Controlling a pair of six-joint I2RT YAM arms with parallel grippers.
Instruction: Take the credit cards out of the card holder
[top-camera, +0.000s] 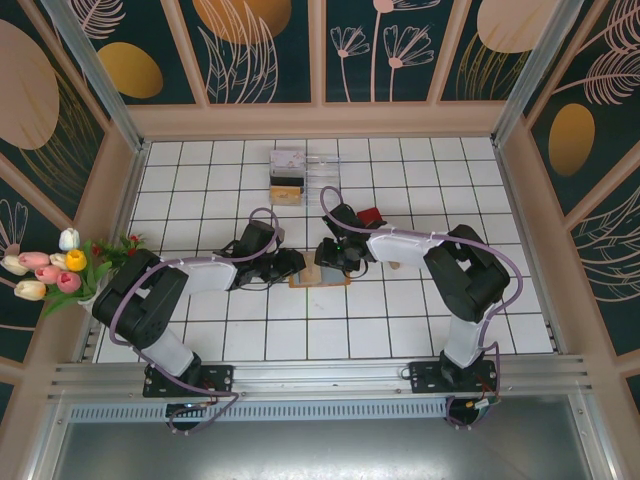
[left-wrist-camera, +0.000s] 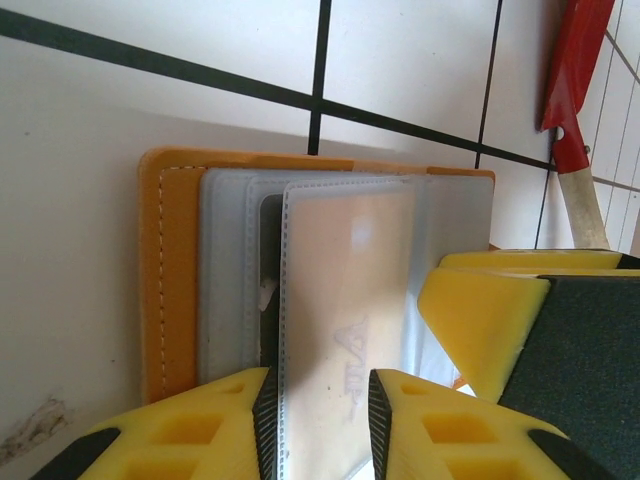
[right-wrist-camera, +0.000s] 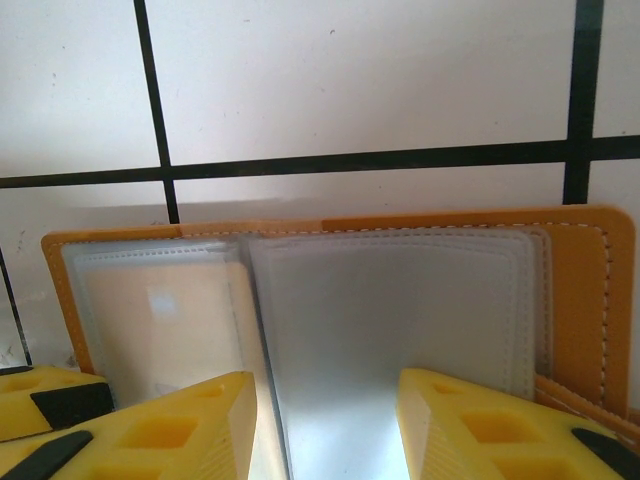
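Observation:
The tan-orange card holder (top-camera: 318, 277) lies open on the white tiles between both arms. In the left wrist view its orange edge (left-wrist-camera: 165, 280) frames grey-blue panels and a clear stitched sleeve with a pale credit card (left-wrist-camera: 345, 290) inside. My left gripper (left-wrist-camera: 322, 425) is open, its fingers on either side of that sleeve's near end. My right gripper (right-wrist-camera: 328, 425) is open over the grey-blue right panel (right-wrist-camera: 400, 300). The same pale card (right-wrist-camera: 160, 310) shows in the left sleeve in the right wrist view. A yellow finger of the right gripper (left-wrist-camera: 500, 310) sits close beside my left fingers.
A red spatula with a wooden handle (left-wrist-camera: 572, 70) lies just beyond the holder, behind the right gripper (top-camera: 330, 258). A clear plastic box (top-camera: 290, 172) stands at the back centre. Tulips (top-camera: 55, 268) sit at the left wall. Walls enclose the tiled floor.

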